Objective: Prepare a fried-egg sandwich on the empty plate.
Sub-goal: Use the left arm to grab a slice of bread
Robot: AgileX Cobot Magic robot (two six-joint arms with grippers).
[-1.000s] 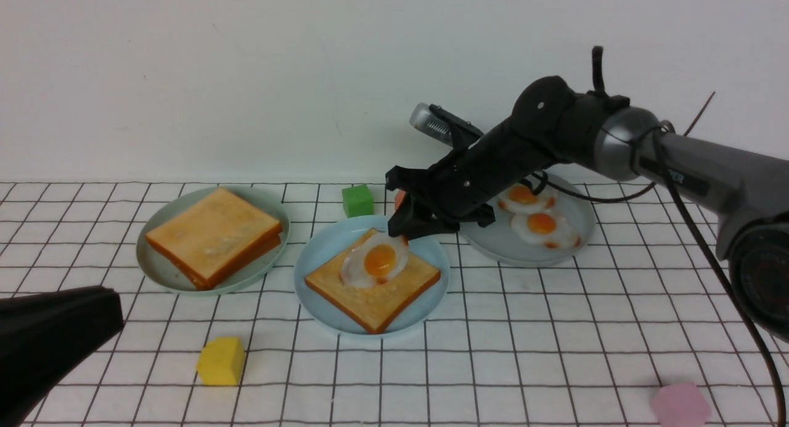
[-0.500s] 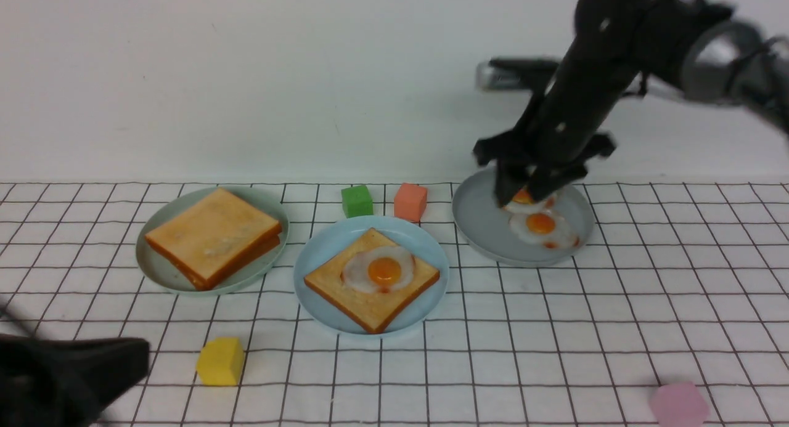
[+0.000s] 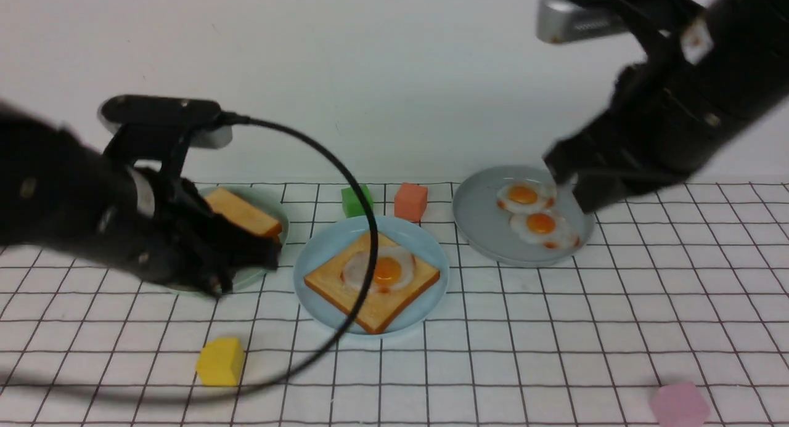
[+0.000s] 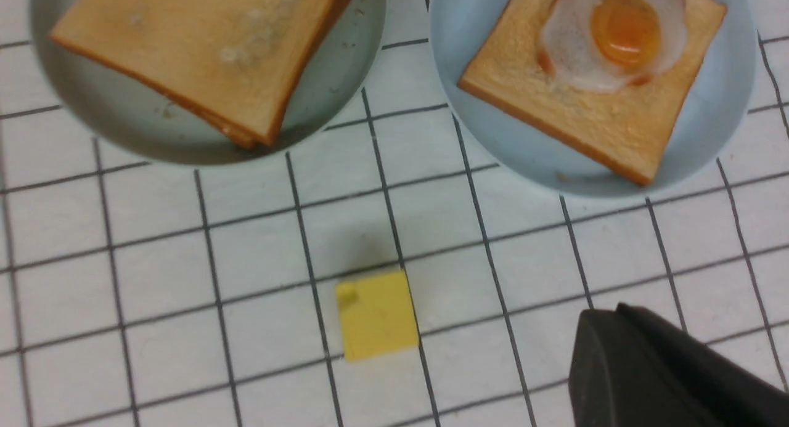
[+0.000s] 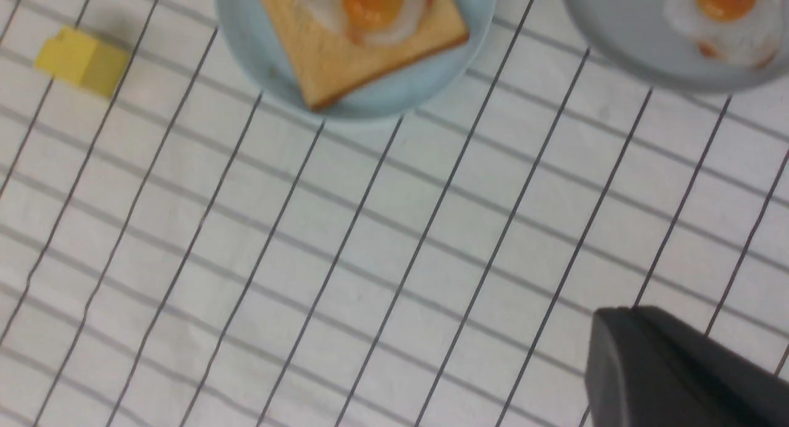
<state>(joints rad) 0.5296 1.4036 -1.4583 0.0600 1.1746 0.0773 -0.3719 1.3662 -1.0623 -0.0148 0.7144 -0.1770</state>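
The sky-blue plate sits at the centre with one toast slice on it, and a fried egg lies open on top. Both also show in the left wrist view, plate and egg. Two stacked toast slices lie on the pale grey-green plate at the left. My left gripper is blurred, well above the table in front of that plate, and looks shut and empty in its wrist view. My right gripper is raised by the grey plate's right rim, shut and empty.
The grey plate at the right holds two fried eggs. A green block and a salmon block stand behind the blue plate. A yellow block and a pink block lie near the front. The left arm's cable loops across the blue plate.
My right gripper let the egg go on the toast and drew back up and to the right. My left arm swung in from the near left towards the toast plate.
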